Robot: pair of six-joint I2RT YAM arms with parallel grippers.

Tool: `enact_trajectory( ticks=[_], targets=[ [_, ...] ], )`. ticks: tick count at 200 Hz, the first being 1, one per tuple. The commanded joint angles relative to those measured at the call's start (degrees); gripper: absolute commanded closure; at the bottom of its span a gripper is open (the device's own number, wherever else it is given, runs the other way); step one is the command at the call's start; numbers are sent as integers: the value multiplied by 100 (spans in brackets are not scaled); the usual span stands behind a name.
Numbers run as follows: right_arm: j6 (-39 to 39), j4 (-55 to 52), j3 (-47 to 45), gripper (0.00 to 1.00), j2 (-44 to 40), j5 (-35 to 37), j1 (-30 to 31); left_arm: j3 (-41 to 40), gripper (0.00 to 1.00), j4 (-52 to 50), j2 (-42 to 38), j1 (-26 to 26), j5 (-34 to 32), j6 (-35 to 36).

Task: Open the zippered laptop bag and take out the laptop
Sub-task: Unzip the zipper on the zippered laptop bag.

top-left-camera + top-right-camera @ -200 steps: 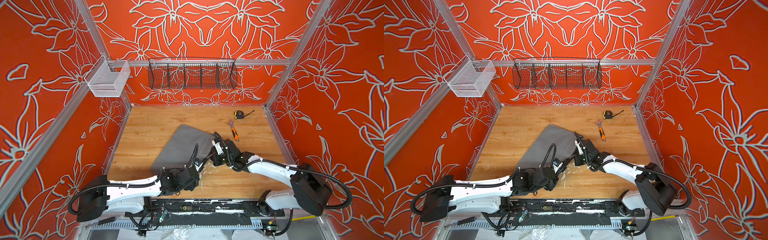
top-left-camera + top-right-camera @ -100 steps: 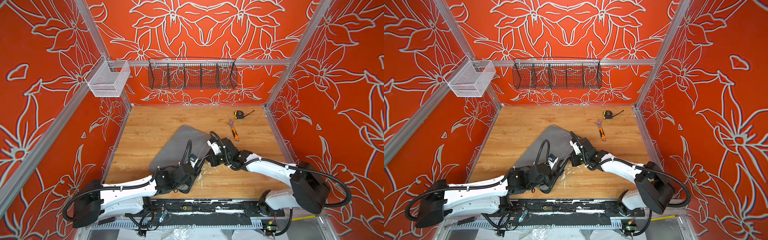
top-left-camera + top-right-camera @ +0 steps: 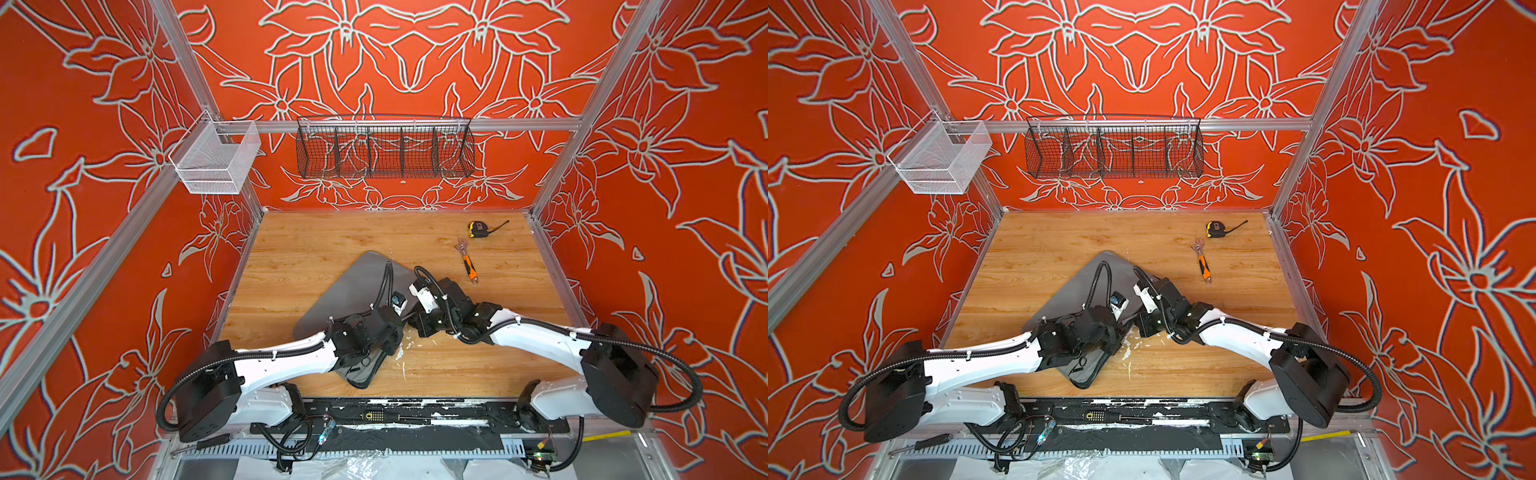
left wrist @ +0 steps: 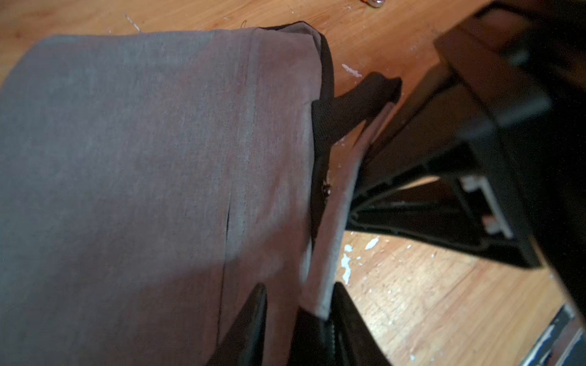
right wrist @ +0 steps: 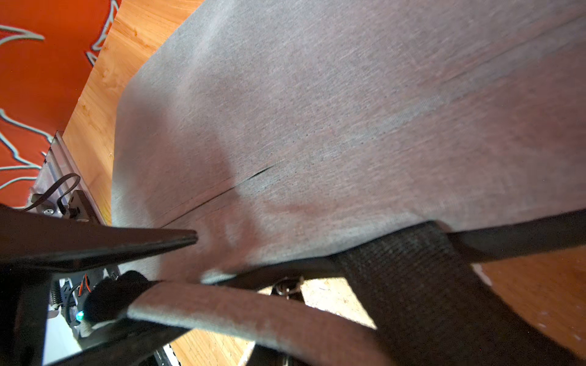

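Two arms meet at the bag's near-right edge, and nothing is open yet.

Desk (image 3: 332, 232): bare wood with white scuffs near the front. The zippered laptop bag (image 3: 353, 286) lies flat on it, left of centre and turned cornerwise, with one corner near the front edge under the left arm. No laptop in sight. I judge it's zipped inside, since the sleeve sits flat as if over a slab.

Right pincer (image 4: 400, 95): closed. The grip point is poorly seen, but the strap handle (image 5: 412, 285) runs taut into it, so it's probably clamped at the loop's bend.

Left pincer (image 4: 299, 286): its fingers sit either side of the handle's grey padded run, one of them over the bag's top face. Can't tell whether they bite or just straddle.

Handling: soft fabric over a stiff, weighty core. Hauling the handle should drag or tilt the whole bag, not part the zip. Better to keep the handle taut with one arm while the other takes the zipper pull (image 5: 287, 289), the small metal tab on the black edging. It's tiny and easy to miss.

The laptop is thin, smooth metal, so I expect it to be slippery. Take it by an edge once the mouth gapes.

The tape measure (image 3: 478, 230) and wrench (image 3: 467, 264) lie well apart at the far right.
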Motion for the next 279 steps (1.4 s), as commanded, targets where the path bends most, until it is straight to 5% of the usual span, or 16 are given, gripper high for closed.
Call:
enact_trajectory(
  ticks=[1,7,55,279],
  targets=[
    [41,80,179,100,-129,80,50,192,90,37,128,38,258,144],
    [48,28,186,100,-128,166,52,232,100,7,150,39,279,171],
    [40,-389,286,100,36,650,-124,254,100,-158,3,38,376,271],
    [-652,-1413,1512,100,718,731,-914,-569,100,-459,-1400,35,168,183]
  ],
)
